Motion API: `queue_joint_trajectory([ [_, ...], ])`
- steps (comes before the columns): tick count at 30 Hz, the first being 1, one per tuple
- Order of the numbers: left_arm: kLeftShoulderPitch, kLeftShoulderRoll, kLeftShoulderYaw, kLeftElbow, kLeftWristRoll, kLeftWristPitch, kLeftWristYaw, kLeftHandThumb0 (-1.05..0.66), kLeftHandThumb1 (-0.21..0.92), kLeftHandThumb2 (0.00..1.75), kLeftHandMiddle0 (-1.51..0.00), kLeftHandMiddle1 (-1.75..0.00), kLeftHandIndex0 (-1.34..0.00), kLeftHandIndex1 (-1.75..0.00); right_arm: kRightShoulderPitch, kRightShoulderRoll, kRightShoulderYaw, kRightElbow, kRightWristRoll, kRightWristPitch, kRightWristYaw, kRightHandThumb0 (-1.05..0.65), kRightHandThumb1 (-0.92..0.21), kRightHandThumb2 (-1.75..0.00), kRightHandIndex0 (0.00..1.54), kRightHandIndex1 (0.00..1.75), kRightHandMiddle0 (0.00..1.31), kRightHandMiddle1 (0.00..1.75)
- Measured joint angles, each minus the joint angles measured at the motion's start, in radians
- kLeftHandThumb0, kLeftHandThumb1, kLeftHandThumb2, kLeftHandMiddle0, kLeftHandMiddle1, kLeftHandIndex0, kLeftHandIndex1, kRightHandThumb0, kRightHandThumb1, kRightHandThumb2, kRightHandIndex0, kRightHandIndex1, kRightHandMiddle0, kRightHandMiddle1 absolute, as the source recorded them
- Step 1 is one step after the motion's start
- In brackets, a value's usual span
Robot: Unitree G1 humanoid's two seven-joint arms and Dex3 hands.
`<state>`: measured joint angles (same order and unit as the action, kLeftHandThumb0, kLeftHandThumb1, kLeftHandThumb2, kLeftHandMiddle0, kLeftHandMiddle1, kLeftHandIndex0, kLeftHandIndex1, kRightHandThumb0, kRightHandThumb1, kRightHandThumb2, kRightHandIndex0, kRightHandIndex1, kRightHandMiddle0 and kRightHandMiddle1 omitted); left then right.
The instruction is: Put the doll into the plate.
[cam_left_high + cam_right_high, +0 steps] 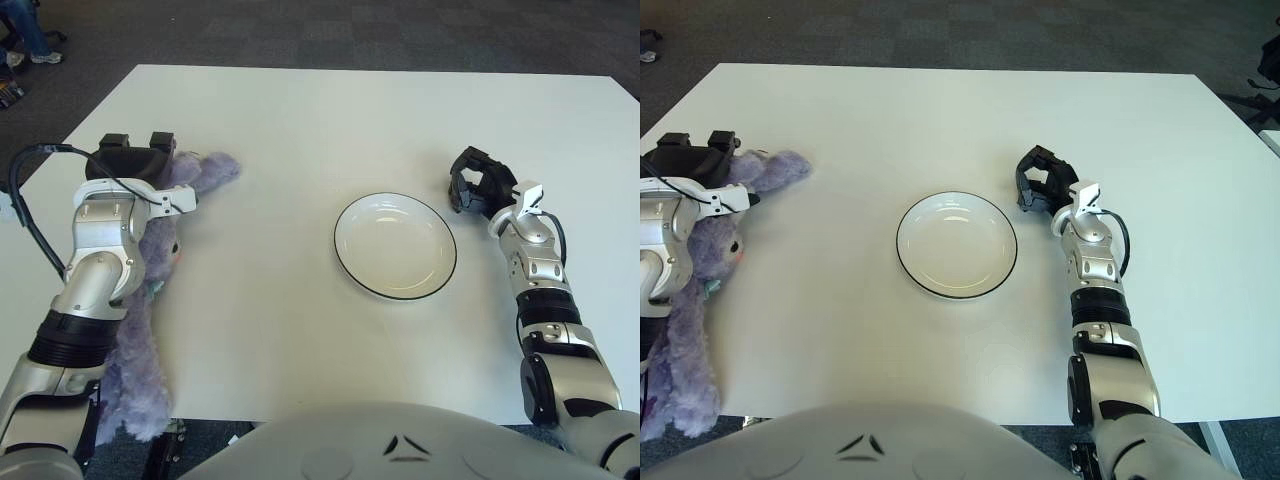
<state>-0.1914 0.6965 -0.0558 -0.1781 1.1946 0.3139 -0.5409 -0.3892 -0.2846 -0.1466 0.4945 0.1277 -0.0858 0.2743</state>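
My left hand [128,160] sits at the far-left part of the white table [330,120], right on top of the doll [145,330], a purple plush w/ fuzzy fur. Black fingers [160,142] curl down over its upper end, but can't tell from either view if they actually pinch the plush or just lie against it. Doll lies lengthwise under my left forearm: one fuzzy limb sticks out to the right of the hand, pink spot of the face shows just beside the wrist, and the lower body trails toward me and hangs off the near table edge.

The plate [395,246], white w/ a thin dark rim, stands near table centre, well apart from the doll, nothing in it.

My right hand [476,184] shows just right of the plate, beside its far-right rim, not touching. Fingers curled inward, holding nothing.

Dark carpet [330,30] beyond the table's far edge.
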Motion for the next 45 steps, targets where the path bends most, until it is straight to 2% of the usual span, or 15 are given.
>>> queue_joint_trajectory([
  [1,0.000,0.000,-0.001,-0.002,0.000,0.001,0.000,-0.30,0.39,1.09,-0.70,-1.75,0.00,-1.39,0.000,0.000,0.000,0.000,0.000,0.000,0.001,-0.44,-0.46,-1.14,1.21,1.75,0.50,1.75],
  [2,0.000,0.000,-0.003,-0.004,-0.001,0.002,0.000,-0.02,0.34,1.21,-0.69,-1.75,0.00,-1.48,0.000,0.000,0.000,0.000,0.000,0.000,0.002,-0.44,-0.46,-1.14,1.21,1.75,0.50,1.75],
  [3,0.000,0.000,-0.004,-0.007,0.000,0.004,-0.001,0.17,0.30,1.28,-0.68,-1.75,0.00,-1.53,0.000,0.000,0.000,0.000,0.001,0.000,0.003,-0.44,-0.46,-1.14,1.21,1.75,0.50,1.75],
  [7,0.000,0.001,-0.008,-0.012,0.000,0.008,-0.002,0.43,0.24,1.39,-0.67,-1.75,-0.03,-1.65,0.000,0.000,0.000,0.000,0.001,0.000,0.005,-0.44,-0.46,-1.14,1.22,1.75,0.50,1.75],
  [9,0.000,0.000,-0.010,-0.013,0.002,0.015,0.000,0.22,0.29,1.34,-0.58,-1.75,-0.24,-1.70,0.000,0.000,0.000,0.000,0.001,0.000,0.006,-0.44,-0.46,-1.14,1.22,1.75,0.50,1.75],
  [11,0.000,-0.004,-0.012,-0.014,0.004,0.024,0.004,0.11,0.30,1.34,-0.54,-1.75,-0.36,-1.72,0.000,0.000,0.000,0.000,0.000,0.000,0.006,-0.44,-0.46,-1.14,1.21,1.75,0.50,1.75],
  [13,-0.001,-0.012,-0.016,-0.015,0.011,0.035,0.016,0.04,0.21,1.43,-0.68,-1.75,-0.46,-1.67,0.000,-0.001,0.000,0.000,0.000,0.000,0.006,-0.44,-0.46,-1.14,1.21,1.75,0.50,1.75],
  [17,-0.002,-0.032,-0.026,-0.018,0.023,0.052,0.051,0.01,0.15,1.49,-0.76,-1.69,-0.50,-1.73,0.001,-0.003,0.000,0.000,0.000,0.000,0.007,-0.44,-0.46,-1.13,1.20,1.75,0.50,1.75],
  [24,-0.004,-0.063,-0.036,-0.026,0.022,0.053,0.113,0.00,0.13,1.46,-0.83,-1.54,-0.53,-1.75,0.001,-0.007,0.002,0.000,-0.001,0.000,0.009,-0.44,-0.47,-1.13,1.19,1.75,0.50,1.75],
  [33,-0.023,-0.104,-0.045,-0.025,-0.006,0.040,0.194,0.00,0.10,1.56,-0.81,-1.70,-0.51,-1.75,0.002,-0.012,0.003,0.000,-0.001,0.000,0.009,-0.44,-0.47,-1.13,1.18,1.75,0.50,1.75],
  [45,-0.042,-0.176,-0.044,0.010,-0.124,-0.045,0.427,0.00,0.00,1.64,-0.88,-1.75,-0.66,-1.61,0.003,-0.017,0.014,-0.005,-0.002,0.001,0.009,-0.43,-0.48,-1.12,1.17,1.75,0.49,1.75],
])
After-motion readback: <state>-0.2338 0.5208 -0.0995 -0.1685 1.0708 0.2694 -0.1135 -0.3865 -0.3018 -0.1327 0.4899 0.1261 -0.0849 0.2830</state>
